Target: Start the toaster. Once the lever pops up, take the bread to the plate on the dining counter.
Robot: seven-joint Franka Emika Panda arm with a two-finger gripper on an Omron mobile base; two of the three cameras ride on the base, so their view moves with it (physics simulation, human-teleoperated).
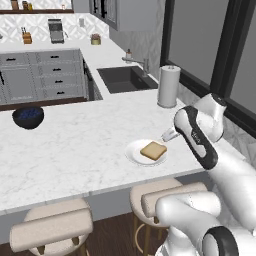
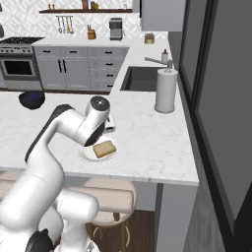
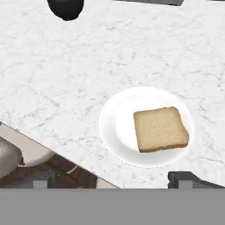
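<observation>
The bread (image 1: 153,150) (image 2: 104,148) (image 3: 160,128), a tan square slice, lies flat on the small white plate (image 1: 131,152) (image 2: 85,155) (image 3: 113,127). The plate sits near the front edge of the dining counter (image 1: 75,150) (image 2: 147,142) (image 3: 88,66). My gripper (image 1: 169,135) (image 2: 109,125) (image 3: 113,180) hangs a little above the plate's far side, clear of the bread. It is open, its dark fingertips (image 3: 184,177) wide apart with nothing between them. The toaster is out of view.
A dark blue bowl (image 1: 28,116) (image 2: 32,99) (image 3: 66,8) stands further along the counter. A paper towel roll (image 1: 168,86) (image 2: 166,91) stands beside the sink (image 1: 125,78). Beige stools (image 1: 50,227) (image 2: 110,194) sit under the counter's overhang.
</observation>
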